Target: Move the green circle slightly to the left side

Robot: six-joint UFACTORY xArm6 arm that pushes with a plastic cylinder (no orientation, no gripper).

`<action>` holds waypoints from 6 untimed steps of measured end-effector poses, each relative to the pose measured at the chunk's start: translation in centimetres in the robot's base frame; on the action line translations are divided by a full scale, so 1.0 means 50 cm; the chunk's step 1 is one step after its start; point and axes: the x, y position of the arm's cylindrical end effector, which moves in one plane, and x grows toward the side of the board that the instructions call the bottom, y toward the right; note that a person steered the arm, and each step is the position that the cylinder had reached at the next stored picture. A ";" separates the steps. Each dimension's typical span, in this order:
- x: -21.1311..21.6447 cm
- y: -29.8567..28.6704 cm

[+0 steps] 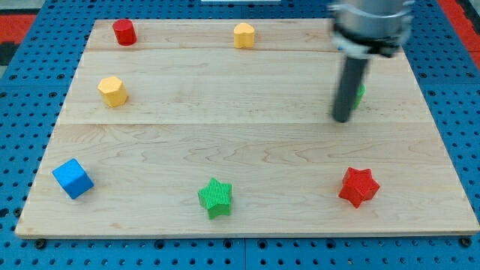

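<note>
The green circle (361, 94) is at the view's right on the wooden board (247, 142), mostly hidden behind the dark rod; only a green sliver shows on the rod's right side. My tip (342, 118) rests on the board just left of and below that sliver, touching or nearly touching the block.
A red block (124, 32) and a yellow block (244, 35) sit at the view's top. A yellow block (112, 91) is at the left. A blue cube (73, 178), a green star (216, 197) and a red star (358, 187) lie along the bottom.
</note>
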 end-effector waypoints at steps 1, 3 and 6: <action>-0.005 0.154; -0.087 0.039; -0.162 -0.014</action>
